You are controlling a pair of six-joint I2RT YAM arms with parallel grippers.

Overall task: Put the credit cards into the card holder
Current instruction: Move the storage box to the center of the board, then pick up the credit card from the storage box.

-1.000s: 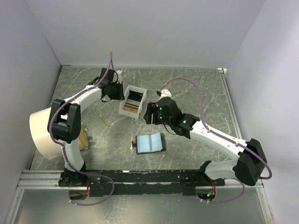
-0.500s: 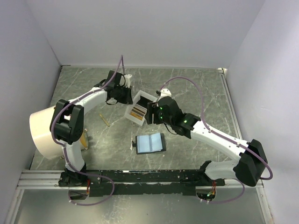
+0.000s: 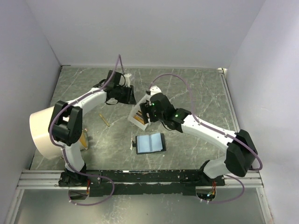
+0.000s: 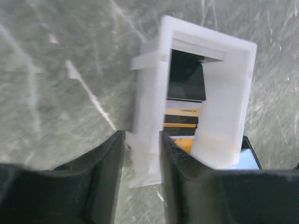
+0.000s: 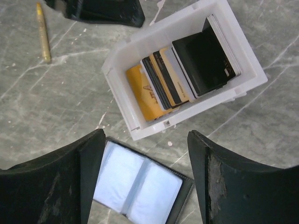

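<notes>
The white box [image 5: 122,59] of credit cards [image 5: 174,80] had swung nearer the open card holder [image 5: 139,187] on the desk [image 5: 56,98], the left gripper [image 4: 140,140] with jaws loosened astride its wall, the right gripper [image 5: 145,140] above with jaws wide and empty.

The credit cards [image 5: 182,74] stand in a row inside the box [image 5: 210,103]. The card holder [image 3: 150,143] lies on the table [image 3: 196,84] just before it; a pencil [image 3: 104,120] lies to their left.

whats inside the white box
The white box holds a row of overlapping cards, gold ones and black ones. Each hides most of the next, so their count is unclear.
</notes>
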